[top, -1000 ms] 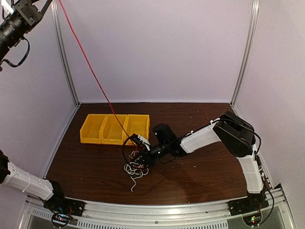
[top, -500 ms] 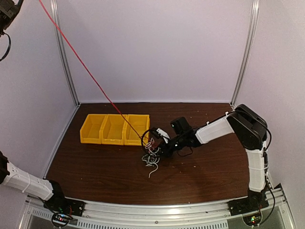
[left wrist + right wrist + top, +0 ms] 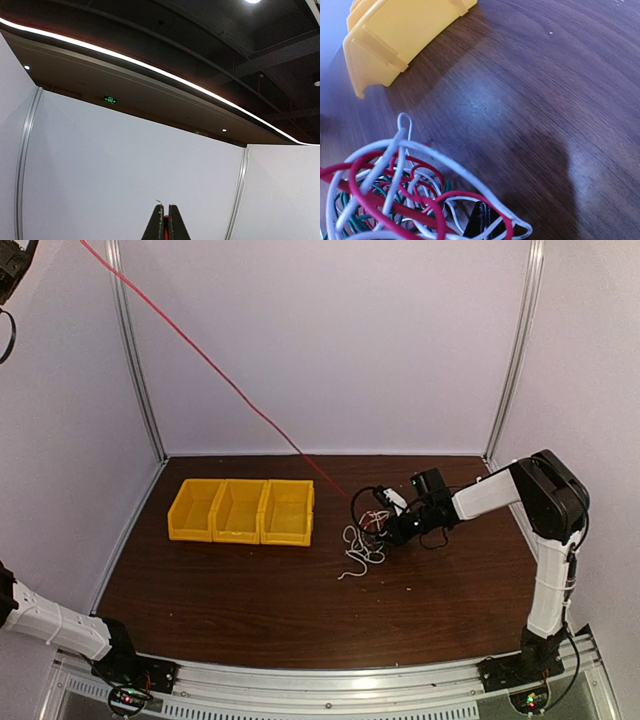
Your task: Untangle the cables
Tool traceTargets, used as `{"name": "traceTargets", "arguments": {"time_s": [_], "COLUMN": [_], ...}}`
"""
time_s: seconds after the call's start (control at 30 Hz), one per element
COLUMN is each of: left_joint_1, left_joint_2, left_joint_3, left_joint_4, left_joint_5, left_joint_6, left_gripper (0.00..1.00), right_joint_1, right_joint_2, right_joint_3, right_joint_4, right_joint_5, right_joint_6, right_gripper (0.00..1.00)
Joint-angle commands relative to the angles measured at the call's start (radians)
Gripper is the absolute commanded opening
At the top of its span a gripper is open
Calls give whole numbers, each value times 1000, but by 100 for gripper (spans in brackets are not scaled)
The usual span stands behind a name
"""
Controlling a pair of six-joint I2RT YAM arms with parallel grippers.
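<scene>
Your right claw (image 3: 387, 526) sits low over the worktop (image 3: 230, 590), right of centre, its jaws together and clamped in the cables (image 3: 360, 540). In the right wrist view you see its dark fingertips buried among red, white and green loops, which form a loose knot on the wood. A few white strands trail from the knot toward the near edge. One red cable (image 3: 200, 355) runs out of the knot, taut and straight, up to the far left corner. There your left claw (image 3: 164, 215) is raised high, jaws pressed together on it. Three yellow bins (image 3: 240, 510) stand in a row left of the cables, apart from them.
</scene>
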Motion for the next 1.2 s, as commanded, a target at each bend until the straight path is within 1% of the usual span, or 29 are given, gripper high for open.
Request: {"name": "traceTargets", "arguments": {"time_s": [0.0,0.13,0.23,0.3,0.43,0.5,0.6,0.73,0.8,0.87,0.97,1.03,1.1,1.17], "left_joint_1": [0,1,0,0,0,0,0,0,0,0,1,0,0,0], "left_joint_2": [-4,-16,-44,-59,-68,-77,-94,-82,-92,-101,-122,-133,-134,-115], "left_joint_3": [-12,-9,-11,-2,1,-33,-128,-225,-300,-366,-455,-500,-525,-509], "left_joint_4": [56,76,123,141,143,145,146,66,61,59,46,33,11,-25], "left_joint_5": [-21,-74,-108,-117,-161,-178,-181,-117,-85,-79,-82,-70,-39,17], "left_joint_6": [17,35,44,80,120,132,130,78,59,57,22,-5,-30,-41], "left_gripper": [0,0,0,0,0,0,0,0,0,0,0,0,0,0], "right_joint_1": [-24,-54,-114,-162,-219,-234,-242,-241,-243,-240,-228,-209,-188,-169], "right_joint_2": [-32,-43,-17,-1,6,5,-9,-76,-126,-167,-228,-280,-322,-350], "right_joint_3": [-13,-10,0,11,55,73,70,53,52,69,99,104,123,149], "right_joint_4": [-65,-64,-56,-54,-67,-89,-97,-90,-92,-128,-202,-224,-257,-288], "right_joint_5": [53,76,65,49,29,32,31,-13,-43,-68,-85,-78,-82,-100], "right_joint_6": [11,53,128,160,160,140,120,85,34,0,-71,-116,-153,-170], "right_gripper": [0,0,0,0,0,0,0,1,5,12,30,39,44,46]}}
